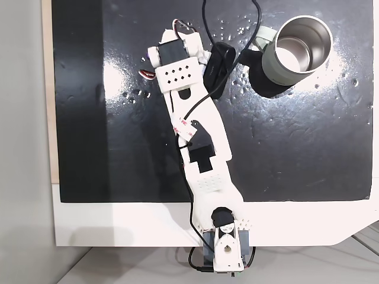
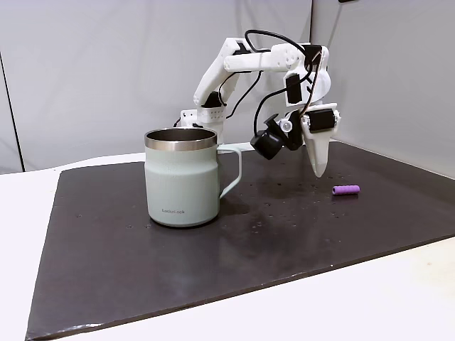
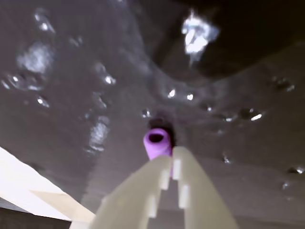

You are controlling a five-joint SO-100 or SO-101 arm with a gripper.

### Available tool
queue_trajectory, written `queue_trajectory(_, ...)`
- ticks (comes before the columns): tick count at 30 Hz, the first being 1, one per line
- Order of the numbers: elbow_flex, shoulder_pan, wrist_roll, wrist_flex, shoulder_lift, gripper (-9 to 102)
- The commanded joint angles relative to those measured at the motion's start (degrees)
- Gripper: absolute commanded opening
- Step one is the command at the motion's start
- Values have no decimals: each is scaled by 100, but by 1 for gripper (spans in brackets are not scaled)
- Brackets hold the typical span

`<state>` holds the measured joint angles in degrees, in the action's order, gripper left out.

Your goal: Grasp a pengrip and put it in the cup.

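Black mat on worktop point(image 2: 85, 312). My fingers point(image 3: 172, 164) pressed together, tips above pengrip point(image 3: 157, 143). Should spread, straddle tube, then pinch. Cup point(image 2: 181, 177) at 3 o'clock.

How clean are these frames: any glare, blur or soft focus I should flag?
Top-down fixed view: bright glare patches on the black mat beside the cup. Side fixed view: sharp, evenly lit, pengrip crisp. Wrist view: soft and blurred overall; the tool is out of focus, and highlights speckle the mat.
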<state>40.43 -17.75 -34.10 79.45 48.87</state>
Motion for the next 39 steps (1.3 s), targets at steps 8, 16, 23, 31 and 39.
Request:
queue_trajectory(8, -800, -334, -158, -176, -229, 21)
queue_trajectory(16, -1389, -431, -448, -220, -659, 28)
queue_trajectory(23, -1811, -738, -492, -272, -1195, 26)
queue_trajectory(31, -1740, -606, -809, 70, -1573, 19)
queue_trajectory(39, -1714, -185, -747, 237, -1696, 9)
